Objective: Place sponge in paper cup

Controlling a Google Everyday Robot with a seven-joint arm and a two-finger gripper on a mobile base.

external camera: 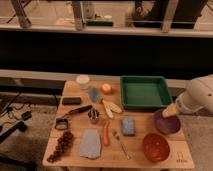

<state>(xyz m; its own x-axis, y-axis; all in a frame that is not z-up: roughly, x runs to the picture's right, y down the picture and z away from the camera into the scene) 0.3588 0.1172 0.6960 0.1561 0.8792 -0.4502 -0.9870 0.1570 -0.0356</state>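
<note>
**Checking in on the sponge and the paper cup**

We've got the wooden table (140, 161) full of stuff here. The sponge (128, 125) is lying flat on the tabletop, a bit right of the middle. It sits just right of the carrot (106, 133) and left of the purple bowl (166, 123), and nothing is touching it as far as we can see.

The paper cup (82, 80) stands upright at the far left corner, well apart from the sponge. Between the two we see a small grey-blue upright object (94, 94), an orange fruit (106, 88), a banana (112, 106) and a little metal cup (93, 116).

The arm comes in from the right edge. The gripper (169, 112) hangs over the right side of the table, at the near right corner of the green tray (145, 92) and just above the purple bowl. Its jaws are spread wide and we can't see anything in them.

The rest, for anyone curious:
- a light-blue cloth (91, 143) lies flat near the front edge
- a bunch of dark grapes (61, 146) sits left of the cloth
- a reddish bowl (155, 146) is at the front right
- a black block (71, 101) lies on the left side
</note>
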